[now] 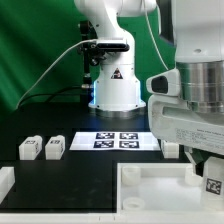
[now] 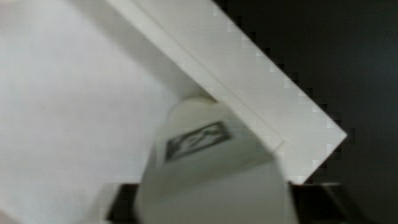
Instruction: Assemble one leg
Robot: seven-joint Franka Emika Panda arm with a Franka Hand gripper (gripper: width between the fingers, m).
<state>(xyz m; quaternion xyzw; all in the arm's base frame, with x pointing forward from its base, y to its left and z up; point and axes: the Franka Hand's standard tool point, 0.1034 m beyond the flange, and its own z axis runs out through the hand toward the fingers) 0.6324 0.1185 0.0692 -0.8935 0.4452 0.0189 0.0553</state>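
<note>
My gripper [image 1: 207, 172] is at the exterior view's right, low over the large white tray-like piece [image 1: 150, 185]. It is shut on a leg [image 1: 213, 184], a white block whose marker tag faces the camera. In the wrist view the leg [image 2: 199, 140] sits between the dark fingers [image 2: 125, 203] of the gripper [image 2: 210, 208]. Its far end is at the tray-like piece's raised edge [image 2: 240, 75], near a corner; whether they touch I cannot tell. Two more legs [image 1: 30, 148] [image 1: 54, 147] stand side by side on the black table at the exterior view's left.
The marker board [image 1: 117, 140] lies in the middle of the table in front of the robot base [image 1: 115, 90]. Another small white block [image 1: 170, 149] shows beside the gripper body. A white part [image 1: 5, 182] sits at the left edge.
</note>
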